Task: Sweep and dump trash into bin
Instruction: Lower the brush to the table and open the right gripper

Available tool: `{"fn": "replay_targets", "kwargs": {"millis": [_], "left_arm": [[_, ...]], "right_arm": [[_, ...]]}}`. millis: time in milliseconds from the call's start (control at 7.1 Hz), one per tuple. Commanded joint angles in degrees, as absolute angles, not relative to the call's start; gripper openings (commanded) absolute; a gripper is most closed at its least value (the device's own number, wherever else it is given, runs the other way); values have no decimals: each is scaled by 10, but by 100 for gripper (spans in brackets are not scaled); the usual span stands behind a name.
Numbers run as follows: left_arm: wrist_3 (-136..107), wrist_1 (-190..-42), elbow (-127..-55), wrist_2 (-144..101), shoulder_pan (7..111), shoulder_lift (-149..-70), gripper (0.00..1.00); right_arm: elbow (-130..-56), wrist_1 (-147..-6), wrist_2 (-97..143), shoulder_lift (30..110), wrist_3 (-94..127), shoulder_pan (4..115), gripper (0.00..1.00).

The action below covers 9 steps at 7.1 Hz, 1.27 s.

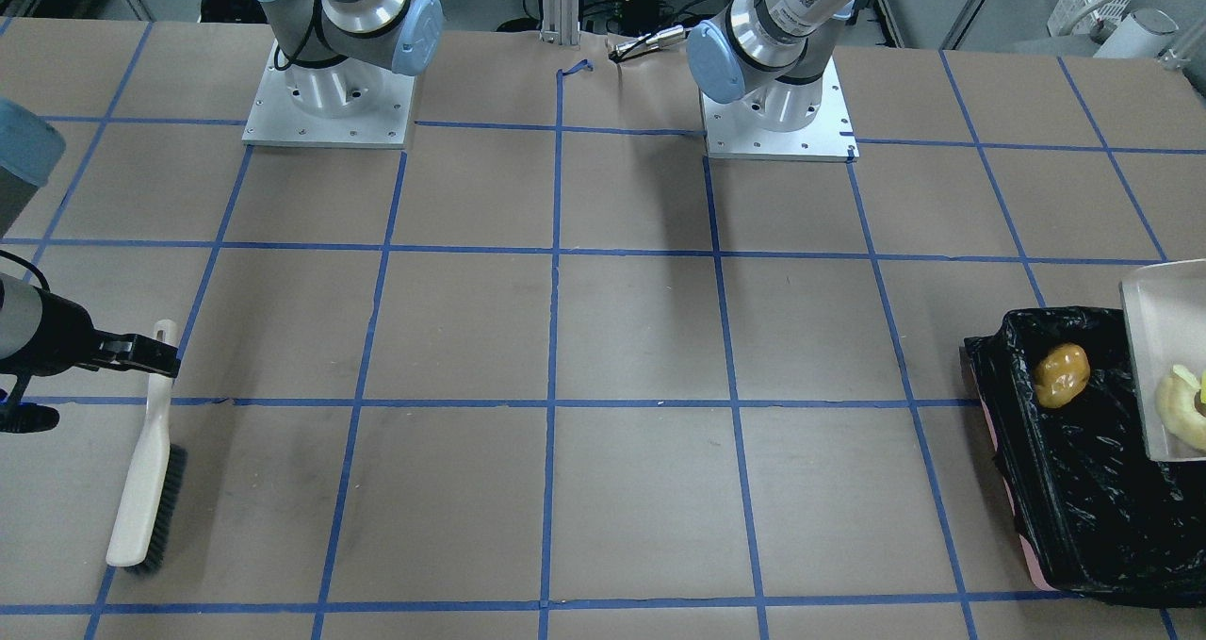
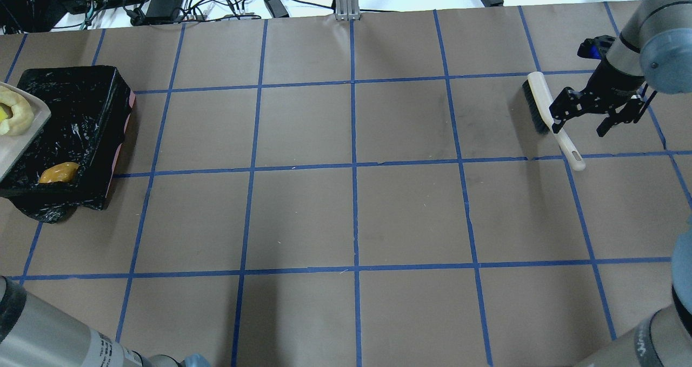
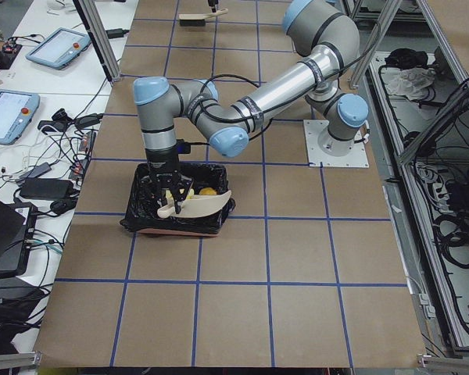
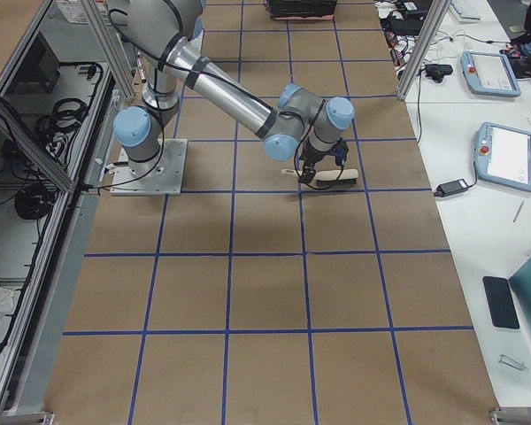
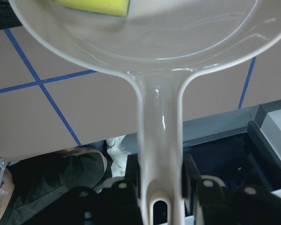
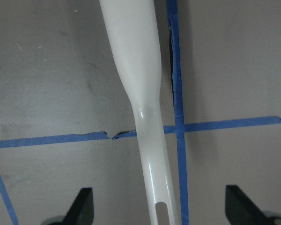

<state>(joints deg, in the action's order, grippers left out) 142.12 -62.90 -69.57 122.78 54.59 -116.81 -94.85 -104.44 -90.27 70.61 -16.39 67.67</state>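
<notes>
Exterior front-facing: my right fingers (image 1: 149,353) hover spread above the handle of the brush (image 1: 149,470), which lies flat on the worktop (image 1: 565,338) at 9 o'clock. At 4 o'clock, the bin (image 1: 1083,527) holds the potato-shaped lump (image 1: 1062,374) near its 12 o'clock end. The dustpan (image 1: 1154,338) hangs over the bin's 3 o'clock side with a yellow piece and a pale curved piece on it, not yet dumped.

Overhead exterior: here the pan covers only the bin's 9 o'clock rim. I judge that a sideways tip could send the pieces past the wall and onto the worktop.

Exterior left: my left fingers (image 3: 169,190) hold the pan by its handle just above the bin. The pan's lip looks close to the black liner. If it catches there, it could drag the bin along.

Exterior right: my right arm reaches over the brush, but the fingers are too small to read here.

Left wrist-mounted: my left fingers clamp the pan handle at 6 o'clock. The yellow-green wedge (image 5: 98,5) sits on the pan at 12 o'clock. I think a shallow tilt could leave its flat face clinging to the glossy plastic.

Right wrist-mounted: my 2 fingertips stand wide apart at 7 and 5 o'clock, clear of the brush handle and gripping nothing. Lowering from here would put them either side of the handle.
</notes>
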Motion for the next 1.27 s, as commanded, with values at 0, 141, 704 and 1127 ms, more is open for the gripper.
{"fn": "replay_targets", "kwargs": {"millis": [0, 141, 704, 1127], "left_arm": [[1457, -621, -701, 1253, 552, -1164, 0], [1467, -601, -701, 1256, 553, -1165, 0], [1477, -565, -715, 1286, 566, -1163, 0], [1519, -512, -722, 1291, 577, -1163, 0]], "right_arm": [[-925, -1001, -903, 766, -162, 678, 100], [-918, -982, -898, 786, -156, 683, 100], [-903, -1017, -900, 784, -18, 812, 100], [-904, -1010, -928, 787, -49, 846, 100]]}}
